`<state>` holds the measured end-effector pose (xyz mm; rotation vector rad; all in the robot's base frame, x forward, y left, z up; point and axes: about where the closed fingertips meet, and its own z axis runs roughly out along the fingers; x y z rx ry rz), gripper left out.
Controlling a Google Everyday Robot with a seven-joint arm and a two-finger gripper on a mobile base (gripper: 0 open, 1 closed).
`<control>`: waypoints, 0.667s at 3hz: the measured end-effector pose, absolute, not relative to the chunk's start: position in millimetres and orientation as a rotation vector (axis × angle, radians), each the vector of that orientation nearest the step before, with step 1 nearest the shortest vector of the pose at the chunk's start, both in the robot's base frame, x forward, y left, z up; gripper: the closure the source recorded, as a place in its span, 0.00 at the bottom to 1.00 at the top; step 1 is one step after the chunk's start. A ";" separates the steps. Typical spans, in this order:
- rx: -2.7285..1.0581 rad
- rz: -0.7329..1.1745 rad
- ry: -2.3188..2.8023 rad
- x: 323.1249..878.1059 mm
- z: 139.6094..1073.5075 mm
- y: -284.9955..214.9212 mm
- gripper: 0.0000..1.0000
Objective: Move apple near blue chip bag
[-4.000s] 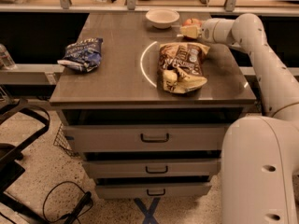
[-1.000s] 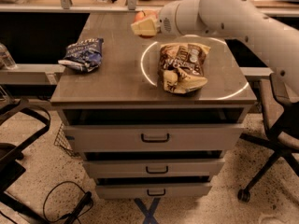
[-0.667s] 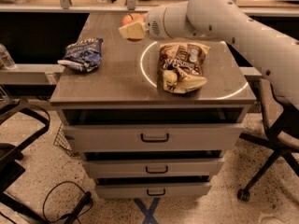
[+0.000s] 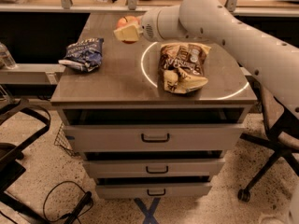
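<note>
I see my gripper (image 4: 126,32) clenched on the small round red-orange apple (image 4: 126,21), over the grey table top (image 4: 112,83) — the wrinkled dark blue foil chip bag (image 4: 84,54) lies near it.

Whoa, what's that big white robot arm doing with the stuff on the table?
The robot's tool holds a small red apple over the back of the table. The blue chip bag lies off to the side, apart from the apple, and a brown snack bag lies in the middle. The apple is not yet put down by the blue chip bag.
</note>
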<state>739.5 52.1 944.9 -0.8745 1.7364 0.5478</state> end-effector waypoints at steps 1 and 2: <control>-0.880 0.605 1.735 756.8 905.7 84.5 1.00; -0.898 0.608 1.747 767.6 879.9 102.9 1.00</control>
